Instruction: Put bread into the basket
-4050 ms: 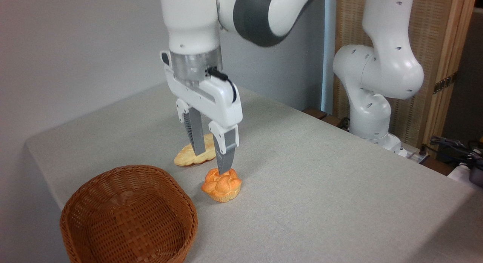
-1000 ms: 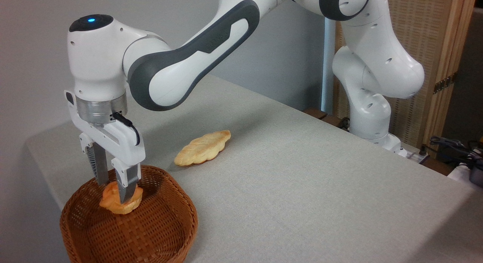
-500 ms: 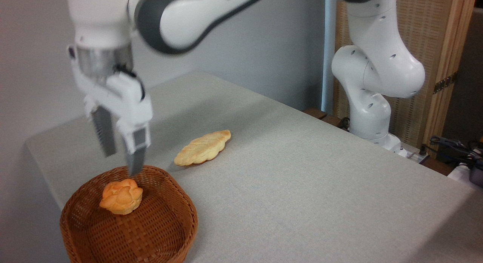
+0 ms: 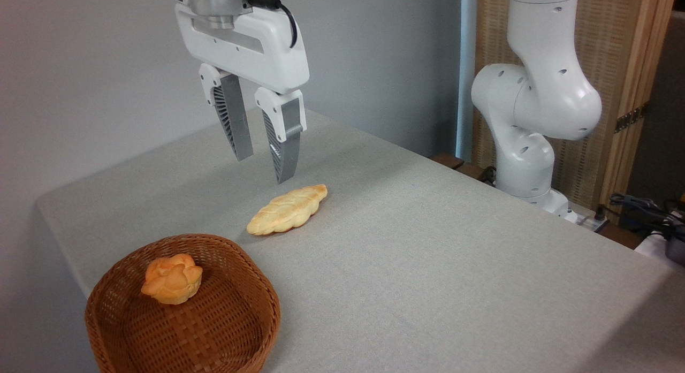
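The bread, a small round orange-golden bun with a knotted top, lies inside the brown woven basket at the front left of the table, toward the basket's far side. My gripper hangs open high above the table, up and to the right of the basket, with nothing between its fingers. It is well apart from the bun.
A longer pale-yellow braided loaf lies on the grey table just below and right of the gripper's tips. The arm's white base stands at the back right by a wooden screen. Cables lie at the far right edge.
The gripper has let go of the bun in the basket, then risen and swung right toward the middle of the table. The bun stays where it was dropped.
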### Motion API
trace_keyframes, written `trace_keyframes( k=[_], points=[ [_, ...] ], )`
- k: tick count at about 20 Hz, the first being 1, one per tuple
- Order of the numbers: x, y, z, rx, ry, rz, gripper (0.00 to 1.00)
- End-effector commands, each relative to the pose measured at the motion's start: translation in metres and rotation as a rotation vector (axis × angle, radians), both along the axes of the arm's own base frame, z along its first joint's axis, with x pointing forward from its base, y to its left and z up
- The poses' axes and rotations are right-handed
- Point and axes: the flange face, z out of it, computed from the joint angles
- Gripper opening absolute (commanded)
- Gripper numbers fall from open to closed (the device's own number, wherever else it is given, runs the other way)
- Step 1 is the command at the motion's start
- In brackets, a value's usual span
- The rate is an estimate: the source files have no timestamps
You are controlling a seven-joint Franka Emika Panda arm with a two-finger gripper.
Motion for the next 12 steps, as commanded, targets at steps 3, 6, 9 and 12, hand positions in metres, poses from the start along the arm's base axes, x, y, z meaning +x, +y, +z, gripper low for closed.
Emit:
trace_keyframes(
  k=[3, 6, 9, 12],
  points=[
    [-0.0006, -0.0013, -0.0051, -0.006, -0.003, -0.015, 1.00],
    [0.0012, -0.0004, -0.0069, -0.006, -0.010, -0.012, 1.00],
    [-0.0005, 0.0028, -0.0082, 0.017, 0.003, -0.009, 1.00],
    [-0.0015, 0.0055, -0.0092, 0.059, 0.012, 0.001, 1.00]
  ],
)
